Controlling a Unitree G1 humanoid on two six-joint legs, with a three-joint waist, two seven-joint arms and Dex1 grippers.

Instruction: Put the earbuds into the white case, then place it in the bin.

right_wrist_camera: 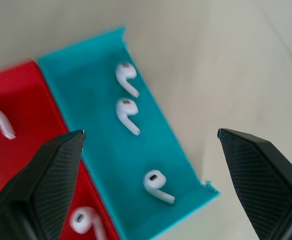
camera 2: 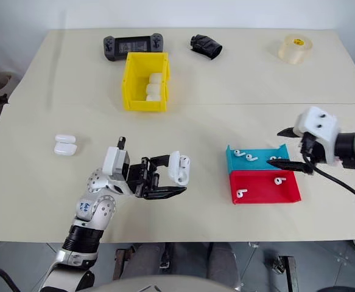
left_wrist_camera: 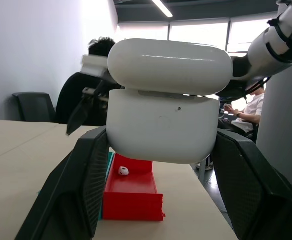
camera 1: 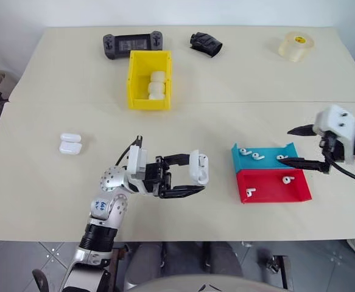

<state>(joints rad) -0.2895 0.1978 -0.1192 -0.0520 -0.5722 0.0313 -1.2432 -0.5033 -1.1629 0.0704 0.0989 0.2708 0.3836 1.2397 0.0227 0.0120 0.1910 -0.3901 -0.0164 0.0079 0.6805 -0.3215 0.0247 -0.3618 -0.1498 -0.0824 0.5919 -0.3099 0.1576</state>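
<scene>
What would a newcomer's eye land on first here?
The left claw, held above the table's near middle, shut on a white case. Next, the open right claw over the teal tray and red tray of loose earbuds at the right. Then the yellow bin farther back, already holding cases.

no legible text, labels or numbers
</scene>
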